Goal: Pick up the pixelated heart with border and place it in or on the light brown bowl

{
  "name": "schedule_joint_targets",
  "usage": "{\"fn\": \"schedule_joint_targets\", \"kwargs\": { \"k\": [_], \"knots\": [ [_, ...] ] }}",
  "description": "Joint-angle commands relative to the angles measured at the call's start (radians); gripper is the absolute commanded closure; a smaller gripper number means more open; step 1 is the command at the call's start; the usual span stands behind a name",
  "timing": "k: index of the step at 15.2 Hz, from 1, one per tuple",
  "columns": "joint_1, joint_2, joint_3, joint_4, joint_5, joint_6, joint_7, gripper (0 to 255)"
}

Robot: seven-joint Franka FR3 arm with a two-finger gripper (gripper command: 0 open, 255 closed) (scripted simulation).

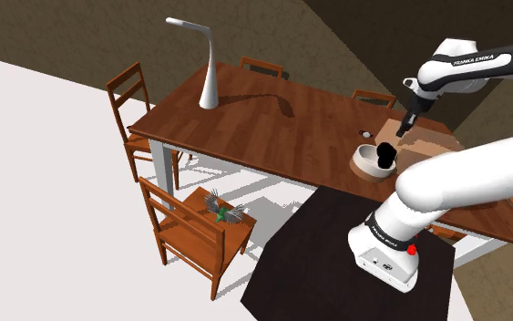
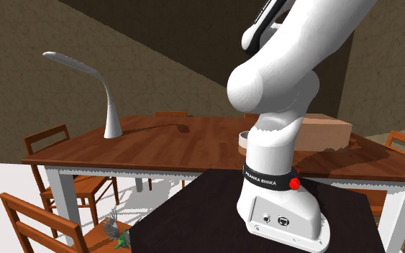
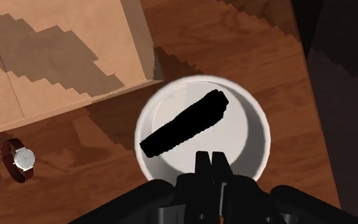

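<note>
Black heart (image 3: 184, 124) — inside pale bowl (image 3: 250, 143)

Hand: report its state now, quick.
Hand: closed, fingers together, holding nothing; the black heart lies in the bowl beneath it.

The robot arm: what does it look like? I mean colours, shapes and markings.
The arm is white, made of rounded links with dark joints. A black band near its base carries white FRANKA EMIKA lettering, beside a red button. The same name stands in dark letters on the upper link. The gripper is all black, with two narrow fingers.
</note>
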Motion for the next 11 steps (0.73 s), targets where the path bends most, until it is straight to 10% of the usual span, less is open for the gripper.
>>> {"fn": "schedule_joint_targets", "kwargs": {
  "k": [1, 2, 3, 9, 11],
  "knots": [
    [0.004, 0.02, -0.02, -0.014, -0.006, 0.035, -0.002, 255],
    [0.002, 0.01, -0.01, -0.005, -0.003, 0.016, -0.003, 255],
    [0.002, 0.01, -0.01, -0.005, -0.003, 0.016, -0.003, 0],
    [-0.317, 0.202, 0.206, -0.243, -0.18, 0.525, 1.139, 0],
    [-0.343, 0.251, 0.226, -0.247, -0.211, 0.579, 1.244, 0]
  ]
}}
